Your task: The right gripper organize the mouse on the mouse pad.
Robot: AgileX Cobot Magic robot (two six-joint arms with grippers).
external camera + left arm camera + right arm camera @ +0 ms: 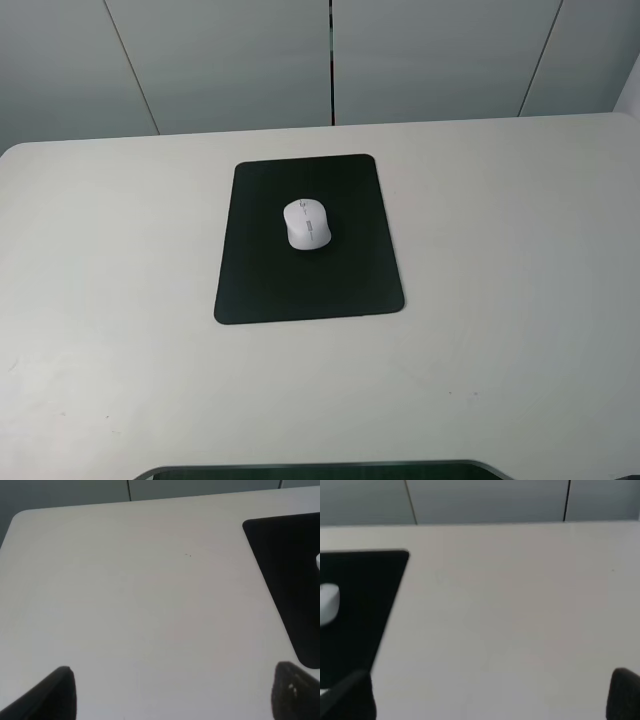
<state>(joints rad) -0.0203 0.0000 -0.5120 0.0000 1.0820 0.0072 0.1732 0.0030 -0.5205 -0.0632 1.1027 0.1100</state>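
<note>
The white mouse [307,223] sits on the black mouse pad [300,285], a little behind the pad's middle. The pad lies flat at the centre of the white table. Neither arm shows in the exterior high view. In the right wrist view the right gripper [492,695] is open and empty, its fingertips [625,695] wide apart over bare table, with the pad [360,605] and part of the mouse [327,604] off to one side. In the left wrist view the left gripper [175,695] is open and empty, with the pad's corner [290,580] beside it.
The white table [500,300] carries only the pad and mouse. Its rounded back edge meets grey wall panels [330,60]. A dark curved edge [320,470] shows at the table's front.
</note>
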